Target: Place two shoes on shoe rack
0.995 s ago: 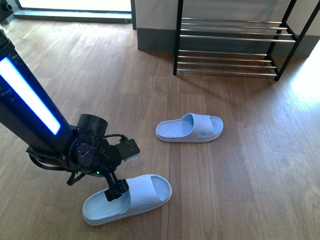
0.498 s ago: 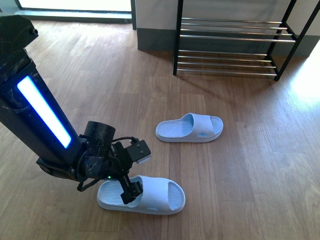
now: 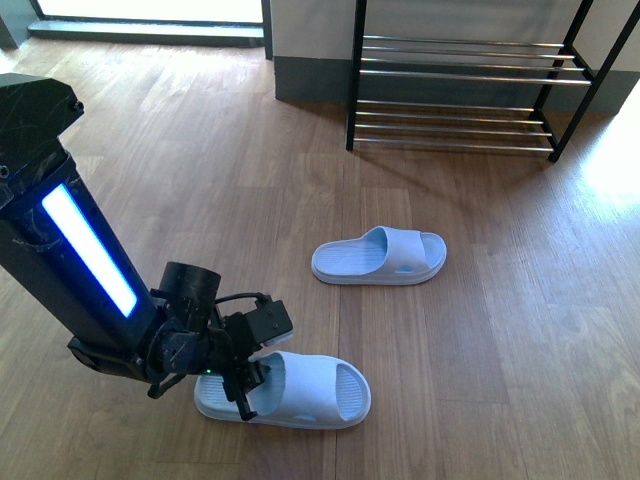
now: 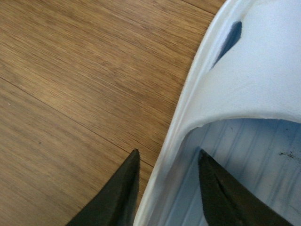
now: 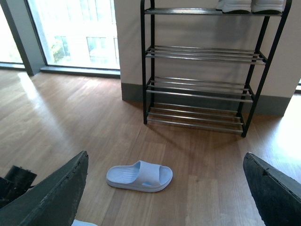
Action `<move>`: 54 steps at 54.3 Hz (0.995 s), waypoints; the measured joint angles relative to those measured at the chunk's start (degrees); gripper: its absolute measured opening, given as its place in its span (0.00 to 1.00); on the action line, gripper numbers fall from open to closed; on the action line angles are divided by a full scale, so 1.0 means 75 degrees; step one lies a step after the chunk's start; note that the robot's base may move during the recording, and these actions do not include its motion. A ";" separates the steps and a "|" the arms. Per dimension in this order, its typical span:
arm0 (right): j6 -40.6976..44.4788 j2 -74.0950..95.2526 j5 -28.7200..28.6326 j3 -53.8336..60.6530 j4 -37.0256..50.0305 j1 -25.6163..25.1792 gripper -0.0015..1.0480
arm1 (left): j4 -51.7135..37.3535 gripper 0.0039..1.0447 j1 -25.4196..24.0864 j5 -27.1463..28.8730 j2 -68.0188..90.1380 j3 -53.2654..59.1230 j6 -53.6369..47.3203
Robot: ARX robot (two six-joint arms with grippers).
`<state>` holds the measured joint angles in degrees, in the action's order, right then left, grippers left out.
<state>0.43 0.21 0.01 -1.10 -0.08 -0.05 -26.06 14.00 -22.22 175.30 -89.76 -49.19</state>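
My left fingers (image 3: pixel 245 392) are parted a little and straddle the near side wall of a pale blue open-toe slide sandal (image 3: pixel 310 385) lying flat on the wooden floor (image 3: pixel 520 330). One finger is outside and one is over the footbed, and I cannot tell whether they pinch it. A second pale blue slide (image 3: pixel 385 255) lies farther off, well apart. My right fingers (image 5: pixel 164 154) are spread wide and hold nothing. The black metal shoe rack (image 5: pixel 143 70) stands at the far wall with four tiers of silver rods. Two white-soled shoes (image 5: pixel 235 5) sit side by side on the right of its top tier, cut off above the soles.
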 joint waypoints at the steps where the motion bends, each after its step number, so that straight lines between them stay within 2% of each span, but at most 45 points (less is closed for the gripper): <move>1: 0.0000 0.0000 0.0000 0.0000 0.0000 0.0000 0.91 | 0.0000 0.29 -0.0003 -0.0015 0.0000 0.0000 -0.0003; 7: 0.0000 0.0003 0.0000 0.0000 0.0000 0.0003 0.91 | 0.0015 0.12 -0.0003 0.0003 -0.0003 0.0009 0.0029; 13: 0.0000 0.0000 0.0000 0.0000 0.0000 0.0000 0.91 | 0.0044 0.01 -0.0020 -0.0009 -0.0029 0.0015 0.0076; 28: 0.0000 0.0000 0.0000 0.0000 0.0000 0.0003 0.91 | 0.0423 0.02 -0.0204 0.0606 -0.0667 0.0460 0.0653; 38: 0.0000 0.0000 0.0000 0.0000 0.0000 0.0000 0.91 | 0.0481 0.02 -0.0621 0.1212 -0.2480 0.1358 0.1912; 49: 0.0000 0.0003 0.0000 0.0000 0.0000 0.0000 0.91 | 0.0475 0.02 -0.0705 0.1784 -0.4249 0.2413 0.2713; 54: 0.0000 0.0000 0.0000 0.0000 0.0000 0.0000 0.91 | 0.0329 0.02 -0.0749 0.2296 -0.5263 0.3197 0.2923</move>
<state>0.43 0.21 0.01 -1.10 -0.08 -0.05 -23.59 8.38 -4.99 135.83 -65.78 -27.27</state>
